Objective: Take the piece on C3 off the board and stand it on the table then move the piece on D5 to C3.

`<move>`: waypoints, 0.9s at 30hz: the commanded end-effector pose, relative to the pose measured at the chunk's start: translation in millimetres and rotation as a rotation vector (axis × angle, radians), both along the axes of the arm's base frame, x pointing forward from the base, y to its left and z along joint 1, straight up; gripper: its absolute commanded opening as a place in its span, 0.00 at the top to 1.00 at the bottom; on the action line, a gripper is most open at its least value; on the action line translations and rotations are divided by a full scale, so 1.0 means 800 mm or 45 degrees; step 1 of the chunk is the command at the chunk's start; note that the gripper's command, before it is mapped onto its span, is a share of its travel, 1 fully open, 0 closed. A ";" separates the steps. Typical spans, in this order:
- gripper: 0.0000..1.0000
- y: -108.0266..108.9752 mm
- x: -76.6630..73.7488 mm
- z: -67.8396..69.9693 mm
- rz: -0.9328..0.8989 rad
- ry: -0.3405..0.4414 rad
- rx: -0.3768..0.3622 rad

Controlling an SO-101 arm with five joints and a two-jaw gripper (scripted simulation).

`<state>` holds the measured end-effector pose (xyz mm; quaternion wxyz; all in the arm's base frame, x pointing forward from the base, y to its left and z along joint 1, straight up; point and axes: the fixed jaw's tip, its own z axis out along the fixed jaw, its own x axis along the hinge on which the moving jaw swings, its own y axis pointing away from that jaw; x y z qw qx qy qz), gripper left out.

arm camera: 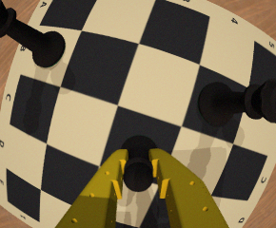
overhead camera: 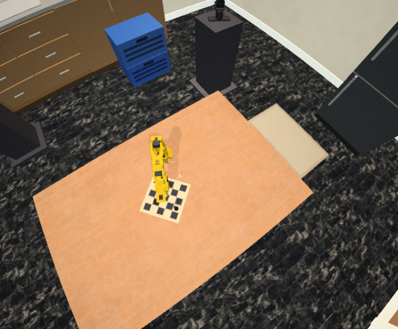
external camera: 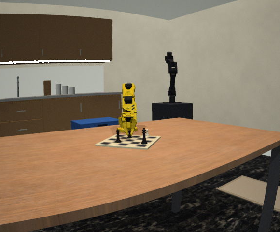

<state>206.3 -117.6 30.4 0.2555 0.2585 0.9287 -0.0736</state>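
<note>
Tool: gripper point(overhead camera: 160, 199) point(external camera: 129, 134) point(arm camera: 139, 163), ridged yellow, closed on small round-headed black piece point(external camera: 129, 135) point(arm camera: 138, 176), over board's C3
White piece point(overhead camera: 180, 175) point(external camera: 147, 132): upright, tabletop beside board point(overhead camera: 143, 210) point(external camera: 148, 148) point(arm camera: 9, 199)
Obstacles: taller black pieces, board's B1, B4
Table point(overhead camera: 235, 152) point(external camera: 110, 180) point(arm camera: 0, 43): orange-brown woodgrain

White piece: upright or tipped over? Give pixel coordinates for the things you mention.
Upright: the exterior view shows the white piece point(overhead camera: 180, 175) point(external camera: 147, 132) with its round head above its wider base, on the table point(overhead camera: 227, 159) point(external camera: 110, 174) beside the board point(overhead camera: 167, 212) point(external camera: 125, 145) point(arm camera: 154, 73).
</note>
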 end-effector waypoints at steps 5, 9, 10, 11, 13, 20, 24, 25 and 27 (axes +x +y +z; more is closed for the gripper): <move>1.00 0.001 0.004 0.005 0.018 -0.010 -0.009; 1.00 0.001 0.004 0.004 0.018 -0.010 -0.009; 1.00 0.001 0.004 0.004 0.018 -0.010 -0.009; 1.00 0.001 0.004 0.004 0.018 -0.010 -0.009; 1.00 0.001 0.004 0.003 0.018 -0.010 -0.009; 1.00 0.001 0.004 -0.002 0.018 -0.010 -0.009; 1.00 0.001 0.004 -0.005 0.018 -0.010 -0.009; 1.00 0.001 0.004 -0.005 0.018 -0.010 -0.009; 1.00 0.001 0.004 -0.006 0.018 -0.010 -0.009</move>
